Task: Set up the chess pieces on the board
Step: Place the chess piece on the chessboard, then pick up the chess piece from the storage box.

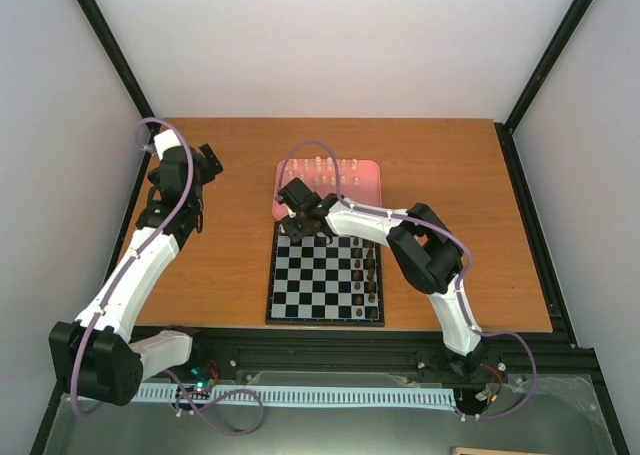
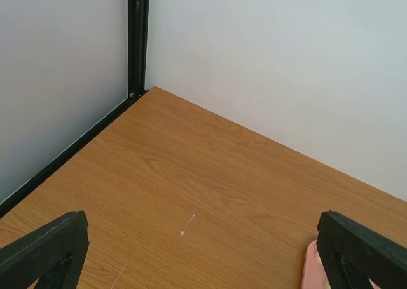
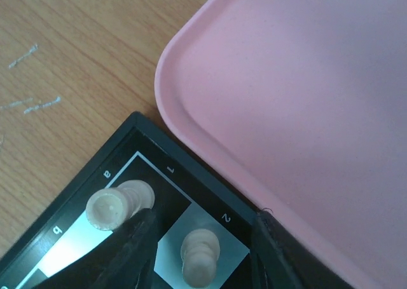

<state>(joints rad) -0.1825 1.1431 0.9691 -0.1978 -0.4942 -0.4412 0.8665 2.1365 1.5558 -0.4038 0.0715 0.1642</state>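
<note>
**Release at the far-left corner**

Right claw (image 3: 205,225) released, fingers astride one cream piece (image 3: 200,258) (pale, round-headed, upright), gaps on both sides. Second cream piece (image 3: 117,205) on the far-left corner square of the board (image 3: 184,171). Pink tray (image 3: 286,98) just beyond that corner. Left claw (image 2: 202,224) wide open, empty, above the desk (image 2: 191,168) near its far-left corner.

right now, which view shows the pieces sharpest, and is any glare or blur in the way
Right wrist: cream pieces close and fairly sharp, tray evenly lit, bright glare on one board square, right claw a dark blur at the bottom edge. Top: pieces on the board tiny and soft. Left wrist: table grain crisp, a few cream pieces in the tray at the lower right edge.
</note>
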